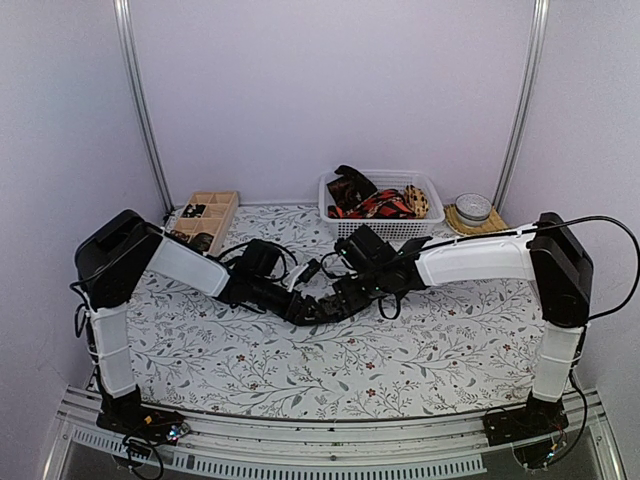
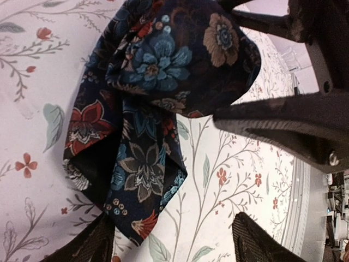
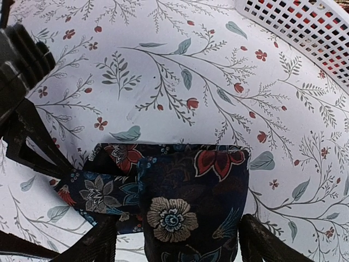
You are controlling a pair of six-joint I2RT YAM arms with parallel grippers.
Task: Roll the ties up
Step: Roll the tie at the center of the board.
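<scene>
Dark navy floral fabric necktie (image 2: pixel 163 71), loosely folded at the middle of the floral-print counter (image 3: pixel 163 65), its tip between the spread fingers of the left tool (image 2: pixel 173 232), its fold flanked by the right tool (image 3: pixel 179 226), whose grip cannot be told.

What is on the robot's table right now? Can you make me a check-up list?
Surface: floral tablecloth, lying flat.
Job's things: dark floral tie partly folded between both grippers; more ties heaped in the white basket.
Clutter: wooden tray; white bowls stacked on a woven mat.
Grippers: left gripper open over the tie's end; right gripper straddles the tie, grip unclear.
Cables: black loops by the left wrist.
Surroundings: pale walls, metal rails.
</scene>
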